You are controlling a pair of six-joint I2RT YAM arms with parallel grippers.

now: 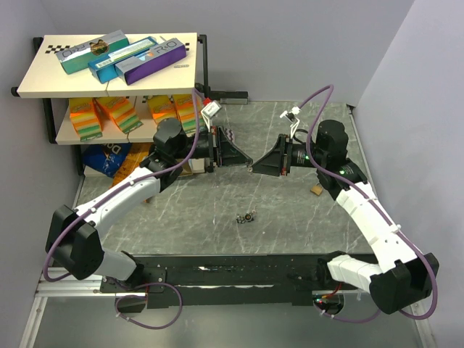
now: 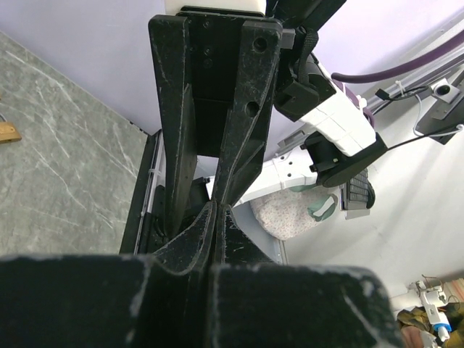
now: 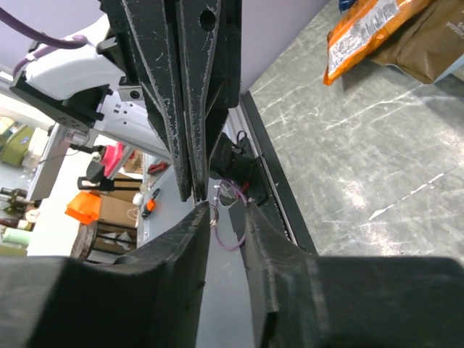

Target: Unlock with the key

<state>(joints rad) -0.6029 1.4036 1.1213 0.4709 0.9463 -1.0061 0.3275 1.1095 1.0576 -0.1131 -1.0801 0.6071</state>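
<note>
A tiny dark grey metal cluster lies on the marble table top in front of both arms. It does not show in either wrist view. My left gripper (image 1: 248, 166) and right gripper (image 1: 254, 168) hang above the table centre, tip to tip. The left gripper (image 2: 215, 206) is shut with its fingers pressed together, and I cannot make out anything between them. The right gripper (image 3: 226, 210) is open with a narrow gap and holds nothing. The left gripper's shut fingers (image 3: 190, 145) point straight at that gap.
A small brass padlock (image 1: 317, 188) lies on the table under the right arm. A two-level shelf (image 1: 109, 65) with boxes and orange packs stands at the back left, with snack bags (image 1: 109, 158) below it. The table's black front rail (image 1: 239, 272) runs along the near edge.
</note>
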